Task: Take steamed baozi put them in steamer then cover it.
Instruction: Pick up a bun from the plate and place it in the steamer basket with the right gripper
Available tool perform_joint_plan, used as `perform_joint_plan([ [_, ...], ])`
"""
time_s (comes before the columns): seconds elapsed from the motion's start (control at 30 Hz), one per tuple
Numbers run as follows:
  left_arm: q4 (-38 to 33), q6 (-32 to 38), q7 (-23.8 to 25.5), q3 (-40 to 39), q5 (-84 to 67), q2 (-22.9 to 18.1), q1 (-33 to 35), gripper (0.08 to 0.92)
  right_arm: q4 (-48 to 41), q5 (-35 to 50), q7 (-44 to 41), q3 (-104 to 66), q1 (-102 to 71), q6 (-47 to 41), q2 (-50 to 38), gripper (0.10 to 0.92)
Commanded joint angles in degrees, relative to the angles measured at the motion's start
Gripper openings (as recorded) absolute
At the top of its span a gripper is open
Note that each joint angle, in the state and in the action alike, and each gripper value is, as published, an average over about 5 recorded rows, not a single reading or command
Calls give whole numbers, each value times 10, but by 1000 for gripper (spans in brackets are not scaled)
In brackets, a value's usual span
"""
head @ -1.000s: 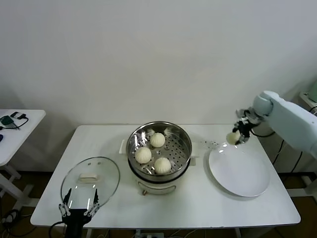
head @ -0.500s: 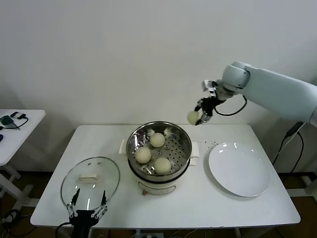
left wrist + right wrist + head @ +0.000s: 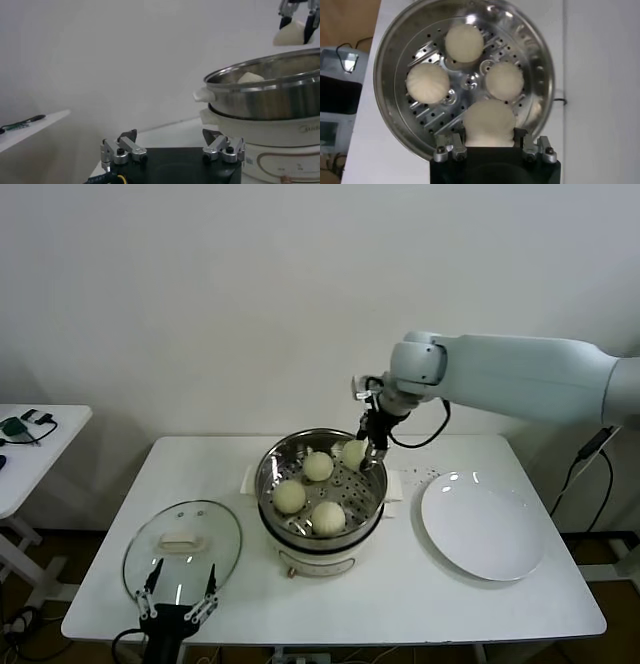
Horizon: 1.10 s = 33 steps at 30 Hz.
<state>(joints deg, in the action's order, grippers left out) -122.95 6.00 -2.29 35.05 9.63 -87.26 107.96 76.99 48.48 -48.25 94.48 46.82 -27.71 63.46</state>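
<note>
Where the white wall fills the upper half of the head view, a white table (image 3: 480, 604) spans the lower half, and the corner of a second white table (image 3: 40, 444) shows at the left edge with small dark items on it.

On the main table, at the middle of the frame, stands the steamer (image 3: 322, 484), a shiny steel pot on a white base. Three buns lie on its perforated floor: one toward the back (image 3: 318, 466), one at the left (image 3: 289, 497), one at the front (image 3: 328, 516). A fourth bun (image 3: 354, 452) hangs just above the pot's back right rim, gripped between the jaws of the right gripper (image 3: 366, 446), which are closed around its sides; the right wrist view shows that bun (image 3: 489, 123) pinched above the pot. That makes four buns in all.

To the right of the steamer lies one flat white plate (image 3: 484, 529), bare. To the lower left lies one glass lid (image 3: 182, 550) with a cream handle, flat on the table.

At the bottom left edge of the frame, just in front of the lid, sits the left gripper (image 3: 176, 612), its jaws spread wide and holding nothing.
</note>
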Motion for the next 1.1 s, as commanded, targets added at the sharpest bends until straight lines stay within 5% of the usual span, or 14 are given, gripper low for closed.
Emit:
perform_joint_plan([
  [0.03,-1,-1,2,1,-1,3,1,823,-2,26,38,43,-37,-30,54,619],
  [0.6,12,-10,3,5,-3,4,-16,823,-47,-9,45,10,-95,-29,63,642],
  [0.87,11,-11,4,4,-2,5,-14,823,-18,-11,45,-19,-88,-35,31,791],
  [1.1,8,-10,4,5,-3,6,-10,823,15,-17,13,-45,-36,-13,-32,822],
])
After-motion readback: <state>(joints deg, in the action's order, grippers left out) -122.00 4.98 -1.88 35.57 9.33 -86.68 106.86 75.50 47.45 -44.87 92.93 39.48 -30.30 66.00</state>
